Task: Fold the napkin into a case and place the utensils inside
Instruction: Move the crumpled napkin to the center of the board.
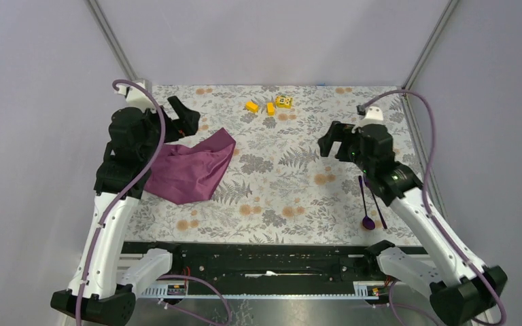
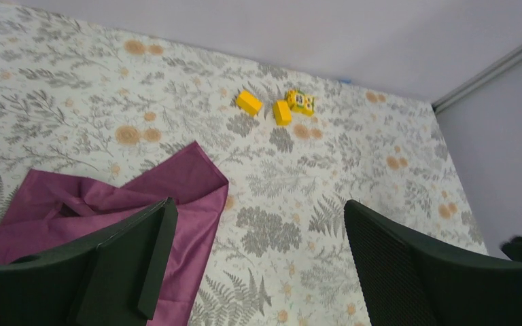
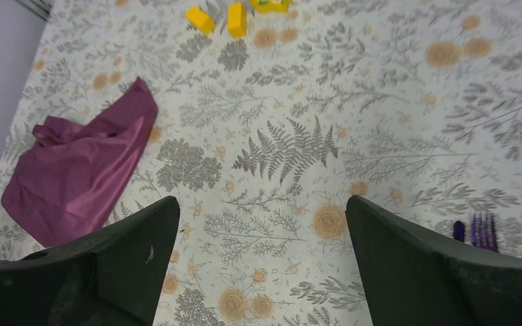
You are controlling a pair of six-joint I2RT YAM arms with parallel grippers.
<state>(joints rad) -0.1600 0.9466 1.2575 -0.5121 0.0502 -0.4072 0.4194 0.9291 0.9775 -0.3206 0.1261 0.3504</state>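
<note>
Floral-covered tabletop (image 1: 292,183): crumpled napkin (image 1: 194,170) lies at left of frame; three yellow blocks (image 1: 270,106) at upper centre; spoon (image 1: 368,221) and fork (image 1: 380,214) side by side at lower right.

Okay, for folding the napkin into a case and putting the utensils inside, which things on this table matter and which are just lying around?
For the job:
napkin, crumpled on the left
spoon and fork, side by side on the right

Just lying about:
three yellow blocks near the far edge
floral tablecloth underneath everything
</note>
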